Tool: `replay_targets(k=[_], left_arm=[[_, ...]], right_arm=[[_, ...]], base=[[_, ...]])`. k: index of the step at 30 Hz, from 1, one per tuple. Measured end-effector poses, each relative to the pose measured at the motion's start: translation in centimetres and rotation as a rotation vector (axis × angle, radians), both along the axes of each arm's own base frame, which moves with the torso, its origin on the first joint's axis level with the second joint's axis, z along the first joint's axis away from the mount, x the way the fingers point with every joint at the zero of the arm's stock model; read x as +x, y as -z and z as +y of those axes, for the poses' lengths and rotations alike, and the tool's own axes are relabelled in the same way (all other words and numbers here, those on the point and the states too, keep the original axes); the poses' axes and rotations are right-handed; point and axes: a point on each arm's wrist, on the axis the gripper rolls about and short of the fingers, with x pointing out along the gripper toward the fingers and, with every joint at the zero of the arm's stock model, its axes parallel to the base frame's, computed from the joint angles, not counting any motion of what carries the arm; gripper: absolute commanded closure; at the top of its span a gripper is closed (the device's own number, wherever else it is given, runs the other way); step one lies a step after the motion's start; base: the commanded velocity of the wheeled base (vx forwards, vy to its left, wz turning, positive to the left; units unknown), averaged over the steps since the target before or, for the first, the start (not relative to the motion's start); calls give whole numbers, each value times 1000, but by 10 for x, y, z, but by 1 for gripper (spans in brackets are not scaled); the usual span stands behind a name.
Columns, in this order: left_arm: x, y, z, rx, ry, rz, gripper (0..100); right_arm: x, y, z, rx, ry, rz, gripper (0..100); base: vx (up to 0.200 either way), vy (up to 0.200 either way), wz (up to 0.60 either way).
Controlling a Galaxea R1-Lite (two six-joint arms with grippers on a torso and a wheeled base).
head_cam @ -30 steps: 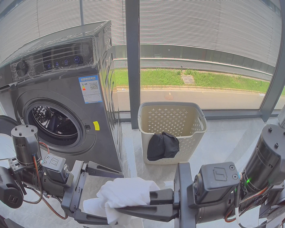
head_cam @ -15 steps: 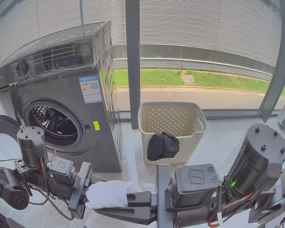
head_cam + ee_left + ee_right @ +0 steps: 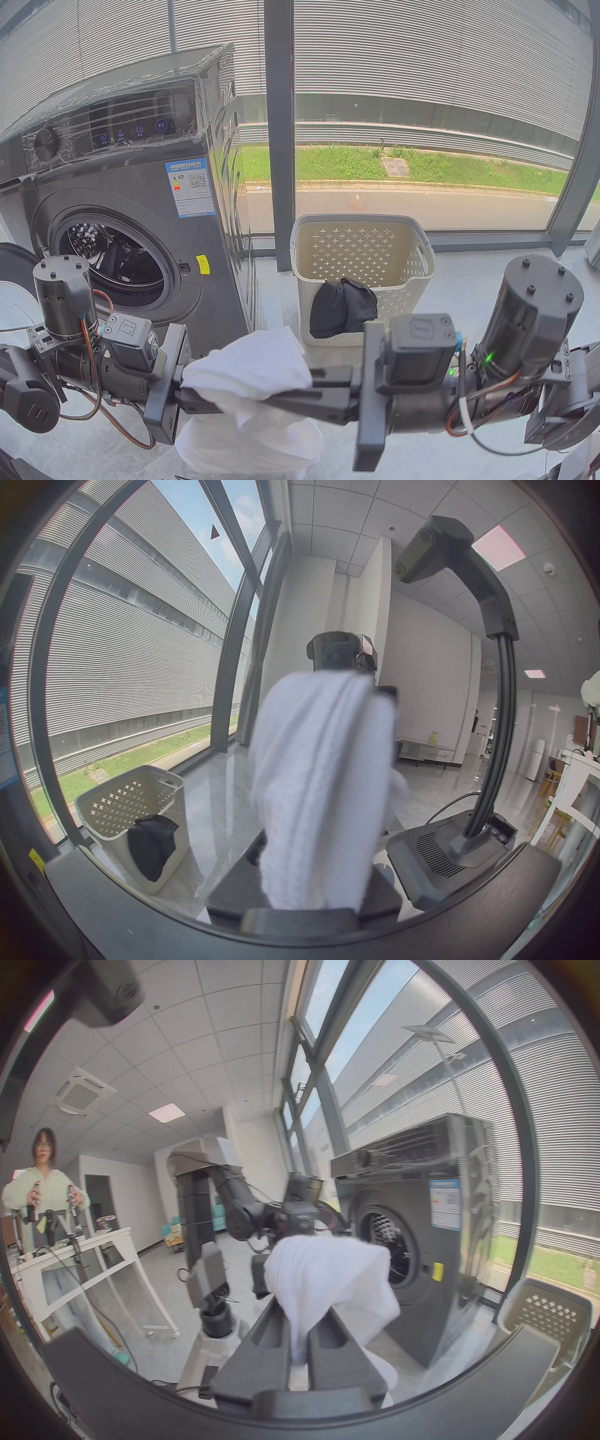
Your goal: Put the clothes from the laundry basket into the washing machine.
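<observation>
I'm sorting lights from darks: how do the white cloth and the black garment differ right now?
Colour: the white cloth is light, the black garment dark. Support: the white cloth is held up, pinched in the right hand; the black garment drapes over the front rim of the laundry basket. Both are crumpled and outside the washing machine.
</observation>
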Motion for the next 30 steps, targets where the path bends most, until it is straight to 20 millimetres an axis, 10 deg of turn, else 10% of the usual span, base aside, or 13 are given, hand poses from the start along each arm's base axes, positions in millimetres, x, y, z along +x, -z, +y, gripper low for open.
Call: replay_targets(k=[1,16,30], left_arm=[[2,-1,2,-1,-11,-4,100],[34,-26,9,-42,-166,-118,100],[53,-43,7,-124,-290,-155,100]], right_arm=[[4,0,-6,0,25,1,0],[39,-1,-66,22,274,73,0],[49,18,-55,4,269,242,0]], base=[[0,0,0],[0,0,0],[0,0,0]])
